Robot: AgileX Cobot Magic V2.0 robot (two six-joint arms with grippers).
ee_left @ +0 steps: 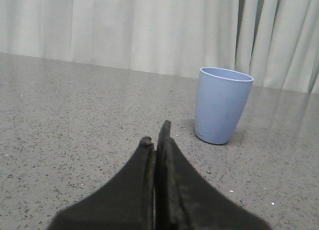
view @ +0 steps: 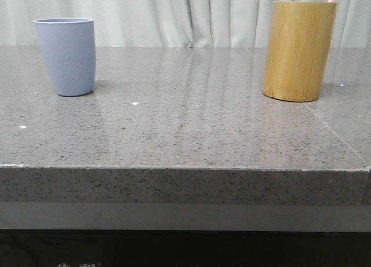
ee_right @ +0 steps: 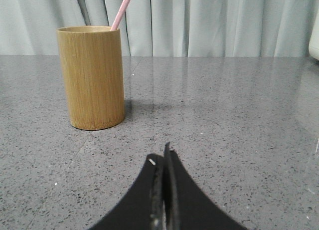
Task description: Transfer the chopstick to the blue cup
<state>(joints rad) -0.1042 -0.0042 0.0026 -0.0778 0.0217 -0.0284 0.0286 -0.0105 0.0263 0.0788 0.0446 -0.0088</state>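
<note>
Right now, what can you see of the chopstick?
Only the chopstick's upper end shows: a thin, straight, pale pink stick, smooth-looking, leaning out over the rim of the bamboo holder on the table's right side. It slants up and runs past the frame edge. The rest is hidden inside the holder. Nothing grips it.

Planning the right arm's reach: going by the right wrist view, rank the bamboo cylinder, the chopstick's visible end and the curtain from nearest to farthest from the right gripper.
1. Bamboo cylinder, standing on the table ahead of the right gripper.
2. Chopstick, poking above the cylinder's rim.
3. Curtain, behind the table.
</note>
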